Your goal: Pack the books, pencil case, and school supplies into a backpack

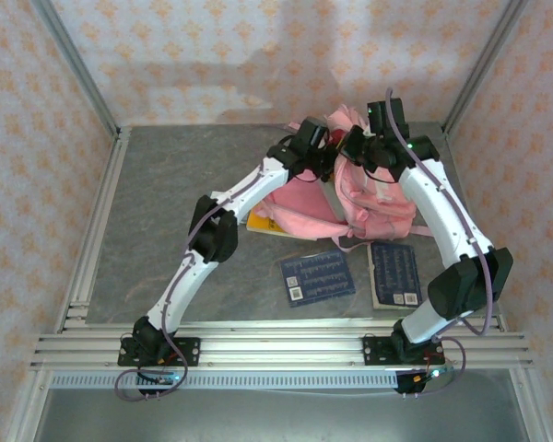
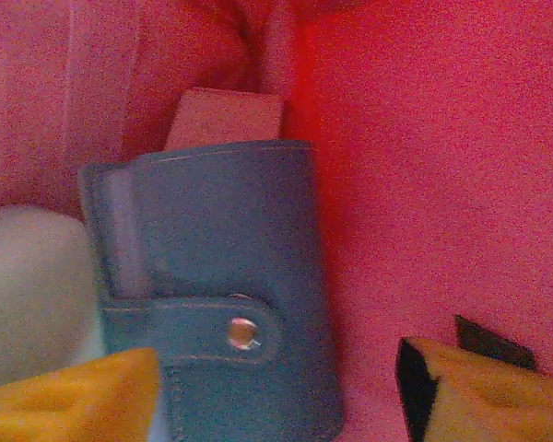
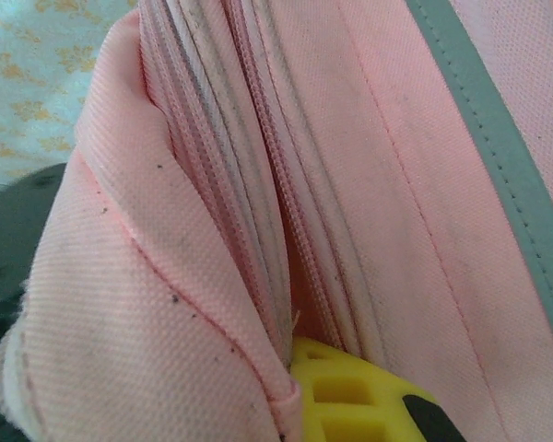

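Top view: soft pink backpack (image 1: pixel 373 198) slumped mid-table (image 1: pixel 157 212), two navy books (image 1: pixel 316 276) flat and stiff on grey stone near it.

Left wrist: left gripper (image 2: pixel 276 387) spread apart, teal case (image 2: pixel 221 295) lying loose inside.

Right wrist: right gripper (image 3: pixel 346 401) pinched on backpack fabric.

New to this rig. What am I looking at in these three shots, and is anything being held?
Two robot arms are bolted at the table's near edge. The overhead picture shows both reaching into a pink backpack. Two navy books and a yellow book lie on the table. The other two pictures come from wrist cameras. The left gripper is open inside the pink interior, its yellow fingers either side of a teal snap case, not gripping it. The right gripper is shut on the backpack fabric beside the zipper.
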`<move>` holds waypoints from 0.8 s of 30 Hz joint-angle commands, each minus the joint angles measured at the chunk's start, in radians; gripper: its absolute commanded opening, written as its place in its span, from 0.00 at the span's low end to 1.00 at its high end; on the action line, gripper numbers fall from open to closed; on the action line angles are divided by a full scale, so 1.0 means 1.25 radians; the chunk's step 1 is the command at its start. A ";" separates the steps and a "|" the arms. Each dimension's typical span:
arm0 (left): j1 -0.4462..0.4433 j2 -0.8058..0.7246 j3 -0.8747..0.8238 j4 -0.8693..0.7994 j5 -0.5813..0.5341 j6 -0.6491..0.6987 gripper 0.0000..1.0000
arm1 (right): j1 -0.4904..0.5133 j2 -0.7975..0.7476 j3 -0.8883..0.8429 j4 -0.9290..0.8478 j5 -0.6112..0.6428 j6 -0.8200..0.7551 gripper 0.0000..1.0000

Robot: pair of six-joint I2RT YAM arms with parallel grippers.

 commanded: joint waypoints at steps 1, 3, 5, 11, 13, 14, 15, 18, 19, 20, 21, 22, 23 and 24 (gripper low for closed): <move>-0.014 0.031 0.056 0.043 0.043 -0.024 0.86 | 0.007 -0.045 0.004 0.093 -0.038 0.023 0.00; -0.015 0.022 0.053 0.047 0.045 -0.014 0.96 | 0.008 -0.047 0.004 0.090 -0.038 0.020 0.00; -0.014 0.007 0.047 0.047 0.044 -0.001 1.00 | 0.007 -0.048 0.004 0.083 -0.034 0.015 0.00; -0.009 -0.035 0.041 0.022 0.046 0.034 1.00 | 0.002 -0.054 0.015 0.055 0.004 -0.014 0.00; -0.002 -0.050 0.038 -0.006 0.046 0.057 1.00 | -0.002 -0.054 0.018 0.038 0.034 -0.031 0.00; 0.001 -0.059 0.033 -0.017 0.049 0.066 1.00 | -0.006 -0.053 0.018 0.032 0.046 -0.036 0.00; 0.005 -0.070 0.018 -0.026 0.051 0.076 1.00 | -0.010 -0.051 0.019 0.027 0.060 -0.042 0.00; 0.013 -0.124 -0.053 -0.036 0.057 0.104 1.00 | -0.019 -0.038 0.032 0.018 0.112 -0.061 0.00; 0.015 -0.146 -0.085 -0.037 0.056 0.114 1.00 | -0.021 -0.029 0.041 0.019 0.137 -0.070 0.00; 0.020 -0.167 -0.114 -0.038 0.053 0.121 1.00 | -0.021 -0.021 0.051 0.017 0.158 -0.080 0.00; 0.023 -0.189 -0.152 -0.034 0.049 0.125 1.00 | -0.022 -0.006 0.068 0.016 0.182 -0.098 0.00; 0.027 -0.208 -0.190 -0.026 0.047 0.125 1.00 | -0.024 0.012 0.095 0.006 0.209 -0.118 0.00; 0.032 -0.223 -0.220 -0.018 0.049 0.122 1.00 | -0.025 0.031 0.119 -0.005 0.236 -0.131 0.00; 0.037 -0.236 -0.249 -0.012 0.057 0.120 1.00 | -0.027 0.051 0.145 -0.015 0.257 -0.143 0.00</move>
